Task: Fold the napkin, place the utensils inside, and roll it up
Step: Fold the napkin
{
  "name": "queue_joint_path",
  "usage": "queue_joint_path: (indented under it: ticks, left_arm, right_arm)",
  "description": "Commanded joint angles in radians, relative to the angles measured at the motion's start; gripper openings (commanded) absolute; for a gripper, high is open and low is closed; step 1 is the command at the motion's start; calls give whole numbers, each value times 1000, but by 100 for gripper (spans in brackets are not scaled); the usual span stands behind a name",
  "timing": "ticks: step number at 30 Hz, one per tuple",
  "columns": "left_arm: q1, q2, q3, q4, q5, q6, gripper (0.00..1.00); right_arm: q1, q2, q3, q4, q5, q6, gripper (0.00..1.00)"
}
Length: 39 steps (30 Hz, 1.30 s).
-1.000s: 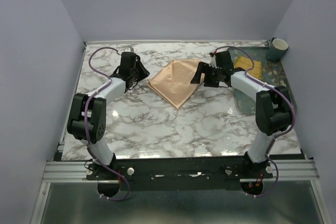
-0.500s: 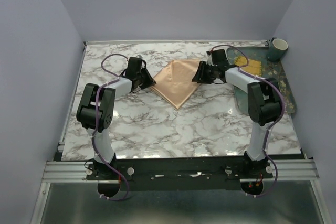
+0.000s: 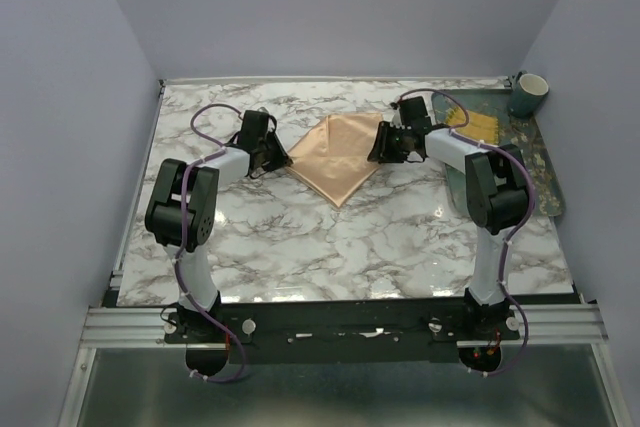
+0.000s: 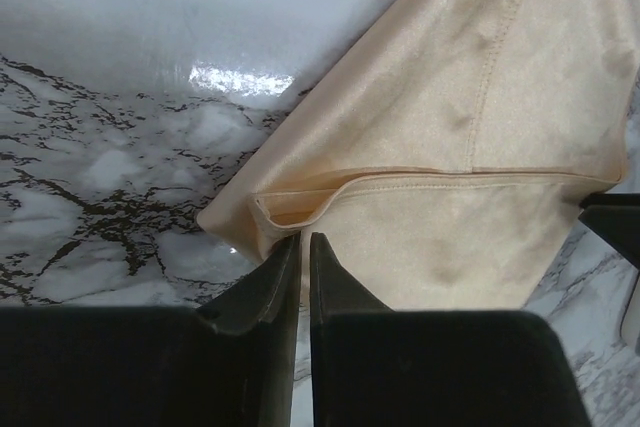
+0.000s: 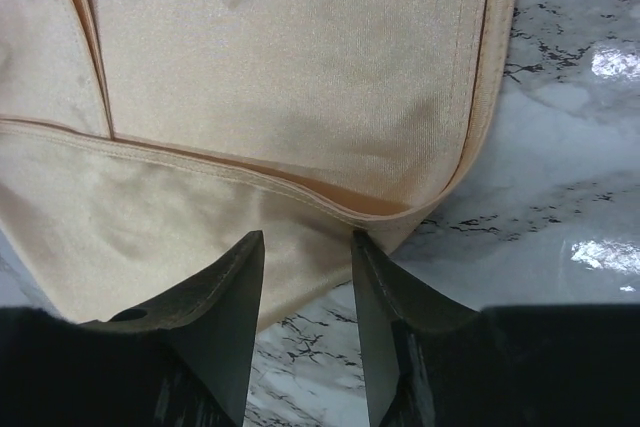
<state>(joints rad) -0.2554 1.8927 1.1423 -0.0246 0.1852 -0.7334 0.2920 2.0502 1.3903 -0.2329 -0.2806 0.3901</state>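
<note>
Peach-orange thin fabric identifies the napkin (image 3: 335,155). It lies flat on the far middle of the grey-veined white marble tabletop (image 3: 330,247), between the 2 arms, with 1 point facing the near edge.

Status of step 1 (fold): we judge it at least partly done. Both wrist views show a hemmed upper layer lying over a lower layer, so the cloth is already doubled. Whether a further fold is intended, we cannot tell.

Pincer states:
- The black left gripper (image 4: 303,239) sits at the napkin's left corner. Its fingers are drawn together to a thin slit at the cloth's edge, and we read this as a pinch on the fabric.
- The black right gripper (image 5: 307,237) sits at the right corner. Its fingers stand apart, with the hemmed edge lying between and just beyond the tips. Nothing is clamped.

Status of steps 2 and 3 (insert, roll): not yet started. No utensils rest on the napkin, and we cannot identify any in these views. A dark patterned tray (image 3: 548,179) at the right carries a yellow checked cloth (image 3: 475,124), with a teal cup (image 3: 528,93) at its far corner. The napkin shows no roll.
</note>
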Motion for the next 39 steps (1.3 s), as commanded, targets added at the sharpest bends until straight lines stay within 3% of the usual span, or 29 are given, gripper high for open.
queue_joint_path:
  ticks: [1, 8, 15, 21, 22, 23, 33, 37, 39]
  left_arm:
    - [4, -69, 10, -55, 3, 20, 17]
    - [16, -302, -24, -107, -12, 37, 49]
    - [90, -501, -88, -213, -67, -41, 51]
    - [153, -618, -165, -215, -76, -52, 50]
    - [162, -621, -173, -216, -61, -52, 50]
    - [174, -623, -177, -215, -50, -50, 50]
    - [192, -607, -233, -161, 23, -61, 47]
    - [199, -601, -239, -158, 33, -60, 47]
    - [202, -595, -240, -155, 37, -60, 47]
  right_arm:
    - [22, -91, 65, -152, 55, -82, 54]
    - [238, -200, 47, -198, 274, -252, 89]
    - [436, -72, 191, -224, 336, -419, 92]
    - [512, 22, 242, -237, 406, -484, 81]
    - [516, 30, 242, -235, 406, -499, 78]
    - [522, 39, 246, -235, 411, -507, 68]
    - [550, 114, 296, -250, 423, -520, 65]
    - [553, 122, 293, -250, 426, -527, 49]
    - [556, 133, 297, -250, 422, -527, 48]
